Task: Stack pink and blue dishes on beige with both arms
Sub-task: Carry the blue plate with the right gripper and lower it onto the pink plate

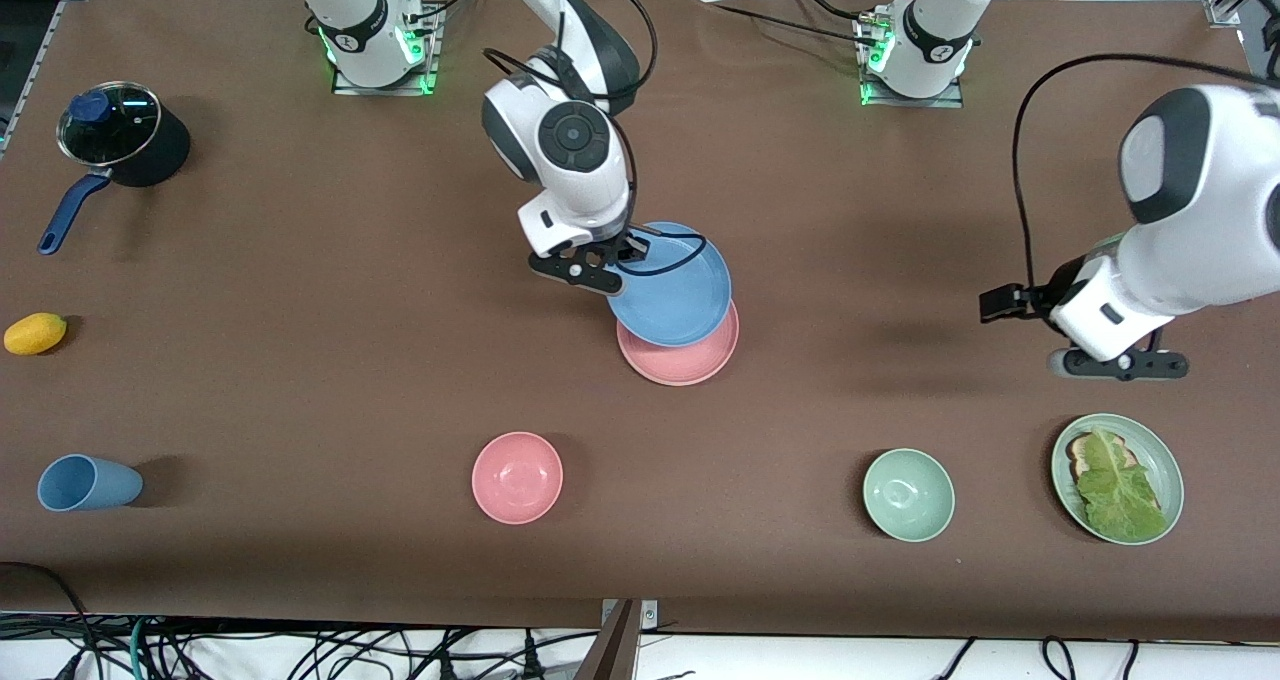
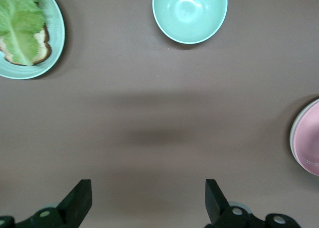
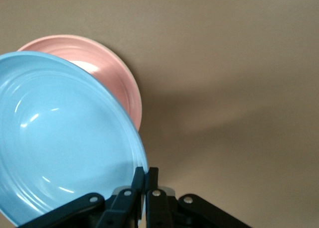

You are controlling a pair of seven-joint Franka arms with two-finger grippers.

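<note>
My right gripper (image 1: 632,250) (image 3: 146,171) is shut on the rim of the sky-blue plate (image 1: 670,285) (image 3: 60,138), which hangs tilted. The blue plate sits partly over the pale pink plate (image 1: 682,362) (image 3: 117,73) (image 2: 310,138) lying mid-table. The beige plate is almost wholly hidden. Only a thin pale edge (image 2: 291,138) shows under the pink plate in the left wrist view. My left gripper (image 1: 1118,365) (image 2: 148,188) moves, open, over bare table at the left arm's end, with nothing between its fingers.
Along the edge nearest the front camera are a blue cup (image 1: 88,482), a pink bowl (image 1: 517,477), a green bowl (image 1: 908,495) (image 2: 189,14) and a green plate (image 1: 1172,465) (image 2: 57,31) with bread and lettuce. A yellow fruit (image 1: 35,333) and a lidded pot (image 1: 120,135) sit at the right arm's end.
</note>
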